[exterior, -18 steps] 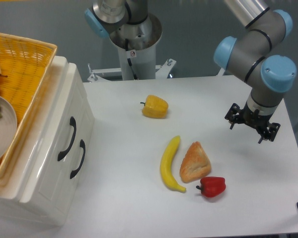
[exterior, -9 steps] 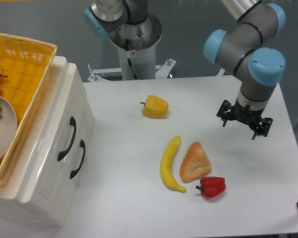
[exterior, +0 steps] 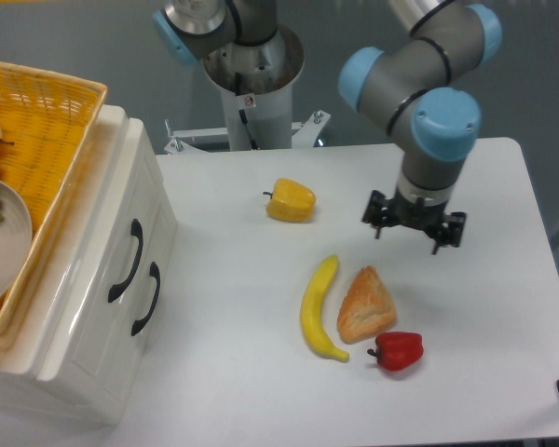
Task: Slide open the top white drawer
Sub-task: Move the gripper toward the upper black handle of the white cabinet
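The white cabinet stands at the left of the table with its front facing right. The top white drawer [exterior: 110, 226] is shut, its curved black handle [exterior: 126, 261] sitting just above the lower drawer's handle [exterior: 147, 298]. My gripper [exterior: 414, 230] hangs over the table's middle right, far from the cabinet, pointing down. It is open with nothing between its fingers. It hovers well above the table, behind and to the right of the pastry [exterior: 364, 304].
A yellow wicker basket [exterior: 47, 121] with a plate rests on the cabinet's top. On the table lie a yellow pepper [exterior: 291, 200], a banana [exterior: 318, 308], the pastry and a red pepper [exterior: 397, 350]. The robot's base [exterior: 253, 84] stands at the back.
The arm has swung left, carrying the open gripper from the table's right edge to above its middle right. The drawer and the food have not moved.
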You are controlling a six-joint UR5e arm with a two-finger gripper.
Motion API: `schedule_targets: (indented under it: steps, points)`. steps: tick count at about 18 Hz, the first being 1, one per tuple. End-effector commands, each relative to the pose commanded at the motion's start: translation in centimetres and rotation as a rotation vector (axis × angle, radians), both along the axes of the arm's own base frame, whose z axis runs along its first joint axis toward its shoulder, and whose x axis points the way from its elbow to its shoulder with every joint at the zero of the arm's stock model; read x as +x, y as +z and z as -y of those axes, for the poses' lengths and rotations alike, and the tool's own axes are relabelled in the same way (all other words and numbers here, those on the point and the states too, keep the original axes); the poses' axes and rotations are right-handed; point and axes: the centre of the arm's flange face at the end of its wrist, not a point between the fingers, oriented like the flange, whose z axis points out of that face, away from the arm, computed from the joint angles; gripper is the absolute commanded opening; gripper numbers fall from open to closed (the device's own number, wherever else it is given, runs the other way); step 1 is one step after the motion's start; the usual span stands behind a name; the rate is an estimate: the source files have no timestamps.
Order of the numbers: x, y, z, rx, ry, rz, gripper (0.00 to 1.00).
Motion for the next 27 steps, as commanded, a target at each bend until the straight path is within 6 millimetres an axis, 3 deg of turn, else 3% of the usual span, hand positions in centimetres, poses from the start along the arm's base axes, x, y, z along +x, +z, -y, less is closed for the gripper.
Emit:
schedule_targets:
  steps: [7,13,27]
  points:
    - [6.3,2.5,-5.3,0.145,0.091,0.100,1.00]
    - [11.4,3.1,-9.2,0.158,0.102,0.129,0.97]
    - [15.1,4.6,-11.7,0.260,0.040,0.222,0.96]
